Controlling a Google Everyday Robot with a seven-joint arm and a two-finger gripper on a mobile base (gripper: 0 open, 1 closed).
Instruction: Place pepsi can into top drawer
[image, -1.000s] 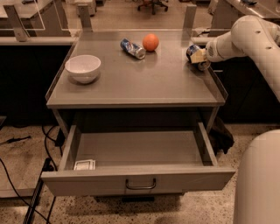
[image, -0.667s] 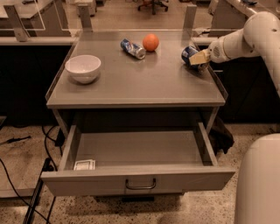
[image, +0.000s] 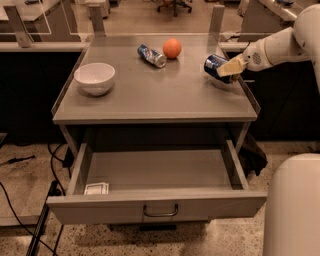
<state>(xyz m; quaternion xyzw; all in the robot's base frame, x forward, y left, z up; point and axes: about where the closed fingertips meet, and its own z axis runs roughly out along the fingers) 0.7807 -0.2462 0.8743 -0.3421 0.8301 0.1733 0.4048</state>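
Observation:
The pepsi can (image: 214, 65), dark blue with a silver end, is tilted on its side in my gripper (image: 227, 68), lifted a little above the right side of the grey table top (image: 150, 90). The gripper's pale fingers (image: 231, 66) are shut on the can; my white arm reaches in from the right edge. The top drawer (image: 155, 207) stands pulled open below the table top, with a flat front panel and a dark bar handle (image: 160, 211). A small white packet (image: 96, 188) lies in its front left corner.
A white bowl (image: 95, 77) sits at the table's left. A slimmer blue-white can (image: 151, 55) lies on its side at the back, next to an orange (image: 172, 48). Part of my white body (image: 292, 205) fills the lower right. Cables lie on the floor at left.
My gripper has lifted the pepsi can off the table's right side and carried it slightly left and up, tilting it. The drawer and other objects have not moved.

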